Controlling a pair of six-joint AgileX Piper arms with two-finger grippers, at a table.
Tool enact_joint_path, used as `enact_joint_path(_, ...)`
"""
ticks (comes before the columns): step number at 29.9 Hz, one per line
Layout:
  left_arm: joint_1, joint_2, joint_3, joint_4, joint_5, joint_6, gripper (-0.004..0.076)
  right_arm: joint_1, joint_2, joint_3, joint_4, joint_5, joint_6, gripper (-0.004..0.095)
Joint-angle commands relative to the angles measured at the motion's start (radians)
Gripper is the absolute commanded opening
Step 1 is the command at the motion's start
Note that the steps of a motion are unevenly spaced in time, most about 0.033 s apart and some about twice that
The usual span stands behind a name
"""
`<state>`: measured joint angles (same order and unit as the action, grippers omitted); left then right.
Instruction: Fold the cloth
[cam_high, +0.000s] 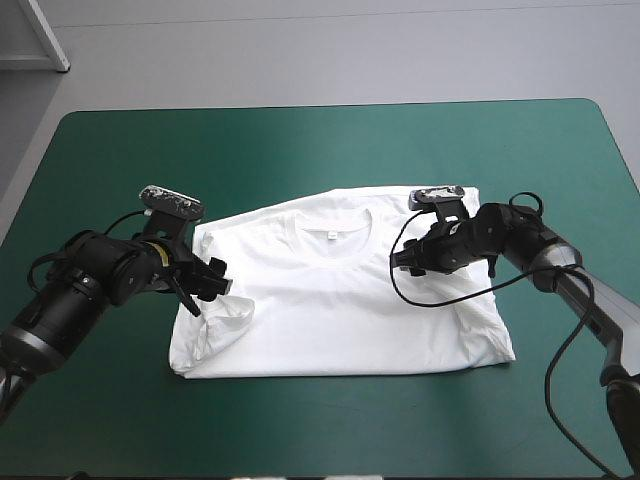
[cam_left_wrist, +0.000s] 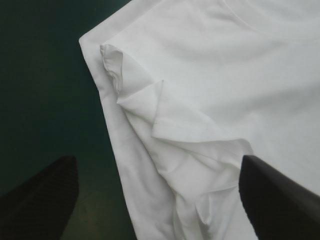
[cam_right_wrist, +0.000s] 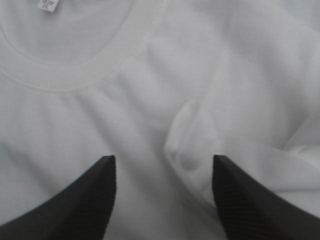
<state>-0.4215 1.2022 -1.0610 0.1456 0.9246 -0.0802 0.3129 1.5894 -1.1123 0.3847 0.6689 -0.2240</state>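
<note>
Left gripper (cam_left_wrist: 159, 167) wide apart, empty, over crumpled sleeve (cam_left_wrist: 165, 112) of T-shirt (cam_left_wrist: 240, 70). Right gripper (cam_right_wrist: 164, 162) partly apart, empty, beside collar (cam_right_wrist: 75, 79). T-shirt spread flat mid table (cam_high: 320, 140).

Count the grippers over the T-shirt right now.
2. The left gripper, open, sits at the left edge of the T-shirt, above the tucked-in sleeve. The right gripper, open, hovers over its right shoulder beside the collar. None hidden.
</note>
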Motion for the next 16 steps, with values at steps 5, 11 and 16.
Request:
enact_joint_path(5,-0.004,-0.030,-0.040,0.037,-0.024,-0.006,0.0630,0.001,-0.106,-0.171,-0.163,0.148,0.109,0.0698)
enact_joint_path(11,-0.004,-0.044,-0.120,0.038,0.142,0.017,0.0630,0.001,-0.200,-0.209,-0.225,0.433,0.148,0.0691)
enact_joint_path(16,-0.004,-0.058,-0.144,0.038,0.329,0.045,0.0630,0.001,-0.302,-0.153,-0.216,0.511,0.189,0.0643)
